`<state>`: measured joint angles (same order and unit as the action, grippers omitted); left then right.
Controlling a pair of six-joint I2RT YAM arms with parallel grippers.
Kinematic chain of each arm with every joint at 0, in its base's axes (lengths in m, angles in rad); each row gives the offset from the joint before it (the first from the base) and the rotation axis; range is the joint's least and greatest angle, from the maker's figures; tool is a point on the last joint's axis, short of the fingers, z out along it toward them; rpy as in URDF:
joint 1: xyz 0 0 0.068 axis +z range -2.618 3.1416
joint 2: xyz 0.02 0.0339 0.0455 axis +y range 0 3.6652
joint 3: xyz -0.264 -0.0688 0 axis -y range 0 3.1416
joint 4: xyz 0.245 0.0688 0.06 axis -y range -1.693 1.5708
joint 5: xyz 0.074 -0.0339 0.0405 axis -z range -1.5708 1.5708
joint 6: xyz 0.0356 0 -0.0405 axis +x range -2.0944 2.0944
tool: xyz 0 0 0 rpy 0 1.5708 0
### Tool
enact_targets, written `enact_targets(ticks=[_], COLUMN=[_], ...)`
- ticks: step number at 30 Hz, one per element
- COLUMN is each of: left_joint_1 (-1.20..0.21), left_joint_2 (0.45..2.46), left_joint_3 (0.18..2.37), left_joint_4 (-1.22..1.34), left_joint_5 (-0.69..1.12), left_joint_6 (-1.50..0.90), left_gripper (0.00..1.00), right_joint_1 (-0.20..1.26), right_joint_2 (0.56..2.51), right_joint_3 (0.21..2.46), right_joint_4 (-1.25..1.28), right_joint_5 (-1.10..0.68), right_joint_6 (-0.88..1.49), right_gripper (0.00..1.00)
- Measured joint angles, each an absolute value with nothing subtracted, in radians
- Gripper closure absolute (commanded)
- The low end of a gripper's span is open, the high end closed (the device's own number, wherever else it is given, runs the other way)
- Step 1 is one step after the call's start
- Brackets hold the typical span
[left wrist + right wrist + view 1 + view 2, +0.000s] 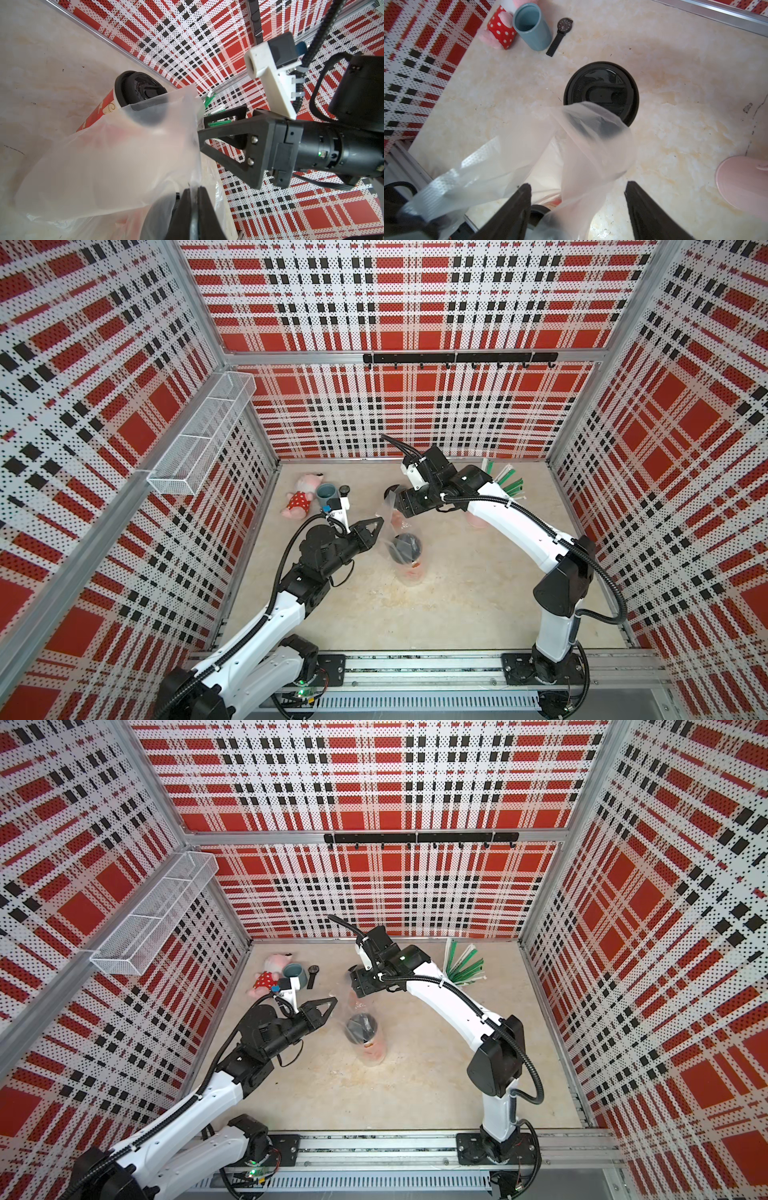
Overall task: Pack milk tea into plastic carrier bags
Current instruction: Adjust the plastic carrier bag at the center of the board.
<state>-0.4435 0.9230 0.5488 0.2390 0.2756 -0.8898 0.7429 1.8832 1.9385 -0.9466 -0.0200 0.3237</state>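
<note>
Cups two: bagged cup (405, 549), second cup (601, 91). Left tool (194, 190) pinches bag (114, 166); right tool (578, 184) jaws apart.

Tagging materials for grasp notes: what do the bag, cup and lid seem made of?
Bag: thin clear plastic film, glossy, creased, see-through. Cup: probably paper, matte red print. Lid: black plastic, seemingly moulded, slight sheen.
</note>
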Motion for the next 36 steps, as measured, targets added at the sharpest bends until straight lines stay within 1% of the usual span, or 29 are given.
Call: enact_targets(ticks=[2,5,10,15,24,31,36], left_joint_1=[-0.443,-0.443,-0.443,-0.443,-0.443,-0.443,-0.443], left_joint_2=[0.923,0.923,0.923,0.923,0.923,0.981,1.03], left_joint_3=[0.549,0.549,0.549,0.549,0.549,0.577,0.6], left_joint_4=[0.239,0.239,0.239,0.239,0.239,0.249,0.264], left_joint_5=[0.277,0.279,0.281,0.28,0.28,0.279,0.279], left_joint_6=[-0.89,-0.89,-0.89,-0.889,-0.886,-0.873,-0.867], left_gripper=[0.88,0.88,0.9,0.92,0.92,0.94,0.96], right_joint_1=[0.752,0.754,0.76,0.763,0.764,0.764,0.764], right_joint_2=[1.885,1.894,1.903,1.901,1.833,1.725,1.687], right_joint_3=[1.939,1.944,1.947,1.948,1.916,1.81,1.714], right_joint_4=[-0.962,-0.981,-0.994,-0.994,-0.997,-0.997,-0.995], right_joint_5=[0.009,0.03,0.061,0.095,0.136,0.142,0.144], right_joint_6=[0.33,0.333,0.341,0.356,0.362,0.385,0.406], right_gripper=[0.3,0.51,0.81,1.0,1.0,1.0,1.0])
